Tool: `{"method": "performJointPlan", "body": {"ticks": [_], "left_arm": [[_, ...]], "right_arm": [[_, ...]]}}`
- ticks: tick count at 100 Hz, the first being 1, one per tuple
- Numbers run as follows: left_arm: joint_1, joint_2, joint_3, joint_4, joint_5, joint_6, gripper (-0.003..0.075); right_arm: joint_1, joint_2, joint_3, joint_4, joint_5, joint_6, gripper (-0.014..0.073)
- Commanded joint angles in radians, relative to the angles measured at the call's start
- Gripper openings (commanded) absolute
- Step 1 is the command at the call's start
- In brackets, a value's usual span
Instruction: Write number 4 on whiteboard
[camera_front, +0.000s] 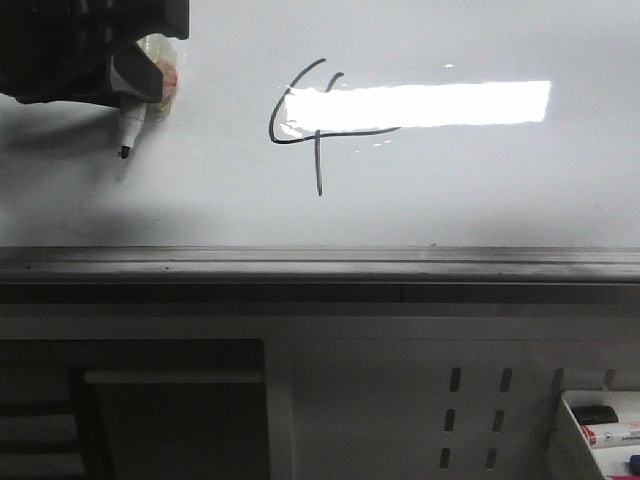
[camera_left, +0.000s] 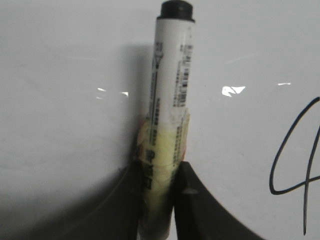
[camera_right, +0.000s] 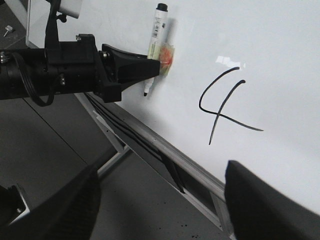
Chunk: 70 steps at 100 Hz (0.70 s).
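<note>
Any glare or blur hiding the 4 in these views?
Front view: a bright rectangular reflection washes out part of the number 4 above its horizontal bar. Right wrist view: the 4 is fully legible, with only small glints on the whiteboard. Left wrist view: it is cropped at the frame edge.

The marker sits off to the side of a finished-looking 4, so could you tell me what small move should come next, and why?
Probably draw the left gripper back from the whiteboard. The 4 looks complete, and the marker is held to its left with its tip close to the board, so a stray mark is possible.
</note>
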Motion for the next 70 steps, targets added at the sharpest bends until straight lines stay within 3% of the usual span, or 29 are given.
{"method": "performJointPlan", "body": {"ticks": [1, 16, 25, 45, 70], "left_arm": [[0.005, -0.017, -0.033, 0.035, -0.006, -0.012, 0.0105], [0.005, -0.017, -0.033, 0.035, -0.006, -0.012, 0.0367], [0.005, -0.017, -0.033, 0.033, -0.010, -0.012, 0.0448], [0.005, -0.037, -0.033, 0.033, -0.010, 0.001, 0.0452], [0.005, -0.186, 0.001, 0.033, 0.026, 0.188, 0.0452]], "right_arm": [[-0.006, -0.010, -0.025, 0.050, -0.040, -0.006, 0.0469], [-0.006, -0.010, -0.025, 0.050, -0.040, -0.006, 0.0469], [-0.006, -0.010, -0.025, 0.050, -0.040, -0.006, 0.0469], [-0.006, -0.010, -0.025, 0.033, -0.045, -0.006, 0.0469], [-0.016, -0.014, -0.025, 0.019, -0.086, -0.006, 0.0469]]}}
